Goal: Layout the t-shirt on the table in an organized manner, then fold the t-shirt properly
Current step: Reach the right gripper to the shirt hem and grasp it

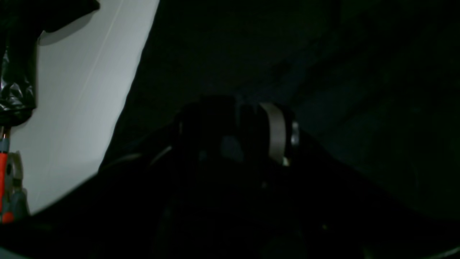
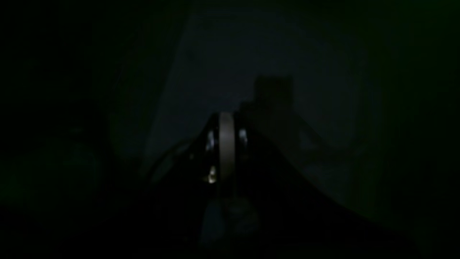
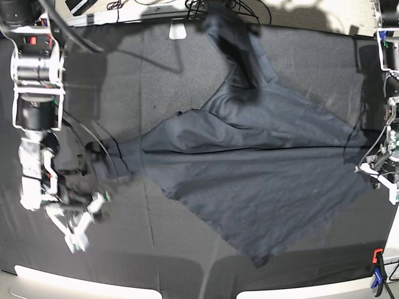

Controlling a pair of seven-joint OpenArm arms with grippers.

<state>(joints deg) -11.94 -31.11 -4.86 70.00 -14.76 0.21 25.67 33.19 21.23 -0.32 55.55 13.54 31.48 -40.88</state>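
The t-shirt [image 3: 262,180] lies spread and wrinkled across the middle of the table [image 3: 156,68], with one part bunched up toward the far edge [image 3: 234,43]. My right gripper [image 3: 80,233] is at the near left, off the shirt over bare black cloth. In the right wrist view its fingers [image 2: 226,140] are pressed together, shut, with nothing seen between them. My left gripper [image 3: 379,177] hangs at the far right, just beyond the shirt's right edge. The dark left wrist view shows it [image 1: 237,122] with one pale pad [image 1: 276,133] standing apart from the other finger, open.
A red clamp [image 3: 376,258] and a blue clamp [image 3: 374,280] grip the table's near right corner. Pale table edges [image 3: 81,283] run along the front. A small white piece [image 3: 177,30] lies at the far edge. The left wrist view shows a pale surface [image 1: 79,108] and a red clamp [image 1: 3,172].
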